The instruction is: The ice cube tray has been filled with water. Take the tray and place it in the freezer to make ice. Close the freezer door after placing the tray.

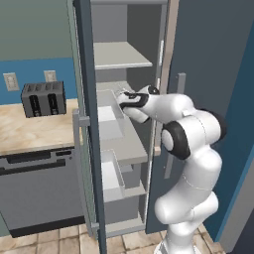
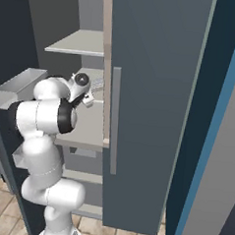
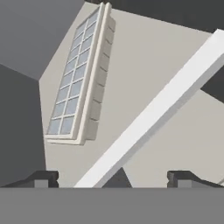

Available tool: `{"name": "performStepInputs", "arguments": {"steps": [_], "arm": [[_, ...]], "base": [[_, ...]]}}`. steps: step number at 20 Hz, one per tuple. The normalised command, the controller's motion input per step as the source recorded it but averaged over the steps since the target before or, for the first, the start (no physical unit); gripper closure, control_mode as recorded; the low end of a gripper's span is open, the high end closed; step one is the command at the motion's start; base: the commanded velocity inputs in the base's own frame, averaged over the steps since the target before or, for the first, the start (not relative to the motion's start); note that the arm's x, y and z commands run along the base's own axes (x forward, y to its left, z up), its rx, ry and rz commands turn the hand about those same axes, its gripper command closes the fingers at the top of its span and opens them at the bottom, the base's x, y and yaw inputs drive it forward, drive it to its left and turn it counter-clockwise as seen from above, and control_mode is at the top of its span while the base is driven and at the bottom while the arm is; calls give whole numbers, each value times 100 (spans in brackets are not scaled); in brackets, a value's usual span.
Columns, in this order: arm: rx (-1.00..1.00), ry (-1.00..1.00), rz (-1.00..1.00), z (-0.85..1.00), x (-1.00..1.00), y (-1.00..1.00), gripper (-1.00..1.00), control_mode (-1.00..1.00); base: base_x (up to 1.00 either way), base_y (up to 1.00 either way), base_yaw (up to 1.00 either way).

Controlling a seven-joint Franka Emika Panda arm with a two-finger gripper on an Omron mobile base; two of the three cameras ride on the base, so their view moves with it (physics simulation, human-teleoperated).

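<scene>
wall: blue, outlets | counter: light wood | floor: beige tile

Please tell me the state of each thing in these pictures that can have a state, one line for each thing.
ice cube tray: lying flat on a freezer shelf, released, cells filled with water.
gripper: open, empty, above the shelf.
freezer door: open.
freezer: open, tray inside.
plain fridge door: closed.
toaster: on the counter, slots empty.
</scene>
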Motion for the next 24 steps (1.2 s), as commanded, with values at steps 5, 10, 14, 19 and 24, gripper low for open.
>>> {"name": "performStepInputs", "arguments": {"steps": [5,10,14,19,24], "arm": [[0,0,-8,49,-100,-56,-100,-100],[0,0,-7,81,-100,-58,-100,-100],[0,0,-4,78,-100,-51,-100,-100],[0,-1,-1,66,-96,-39,-100,-100],[0,0,0,48,-93,-25,-100,-100]], "base": [[0,0,0],[0,0,0],[0,0,0],[0,0,0],[0,0,0]]}}
